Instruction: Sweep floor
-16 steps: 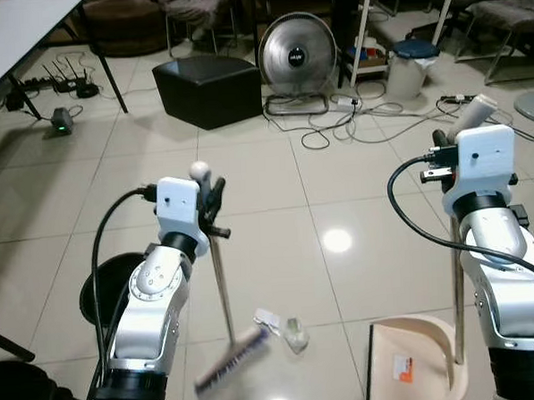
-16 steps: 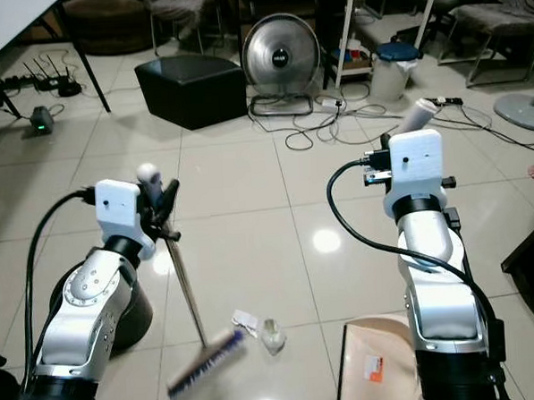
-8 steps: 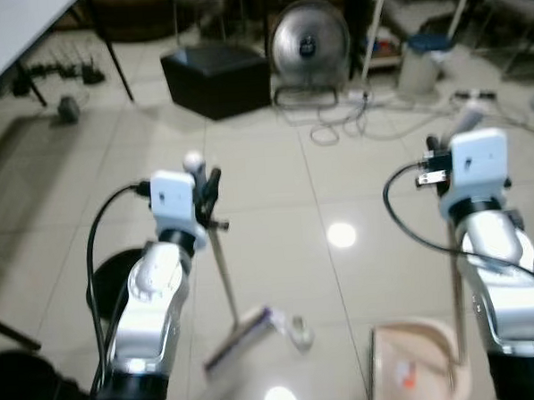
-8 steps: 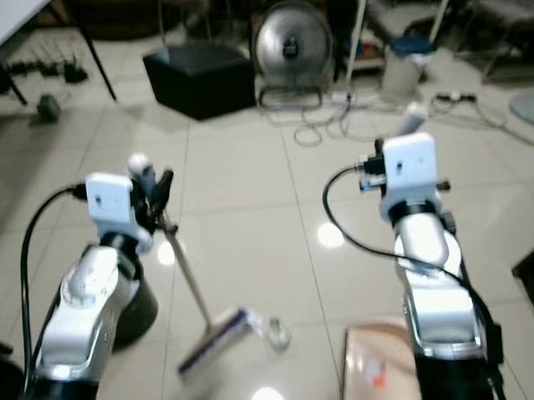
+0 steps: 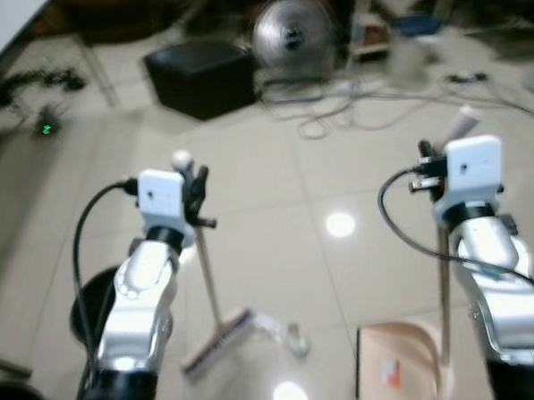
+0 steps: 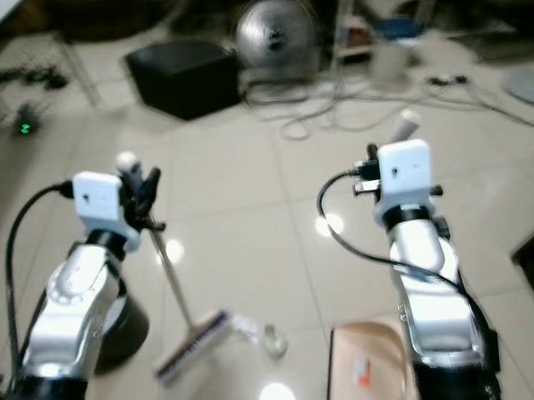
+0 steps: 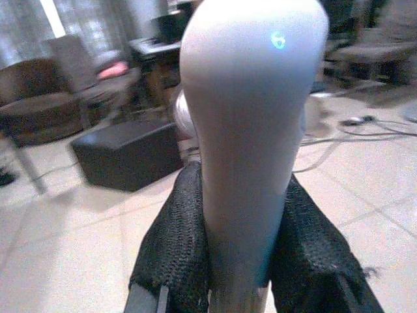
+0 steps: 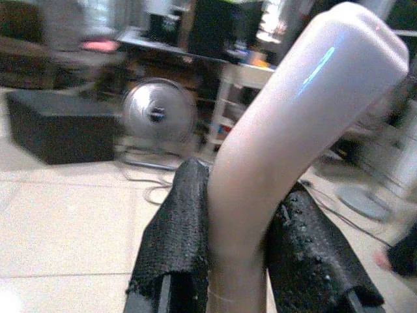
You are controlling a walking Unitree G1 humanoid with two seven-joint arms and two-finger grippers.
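My left gripper (image 5: 193, 188) is shut on the pale handle of a broom (image 5: 206, 284). The broom's brush head (image 5: 218, 342) rests on the tiled floor between my arms. In the left wrist view the broom handle (image 7: 251, 130) stands clamped between both black fingers (image 7: 176, 241). My right gripper (image 5: 433, 153) is shut on the upright handle (image 5: 443, 298) of a beige dustpan (image 5: 397, 368) that stands on the floor at the lower right. The dustpan handle (image 8: 287, 150) shows between the fingers (image 8: 179, 235) in the right wrist view. Small litter (image 5: 292, 337), a white scrap and a clear piece, lies just right of the brush head.
A black ottoman (image 5: 200, 78) and a round floor fan (image 5: 290, 37) stand ahead, with cables (image 5: 334, 116) trailing over the tiles. A white bin (image 5: 407, 54) is at the far right. A round black object (image 5: 93, 303) sits on the floor by my left arm. The picture is blurred.
The whole view has shifted and blurred, so the camera moved. Both grippers keep their hold. The brush head now lies a little further left of the litter.
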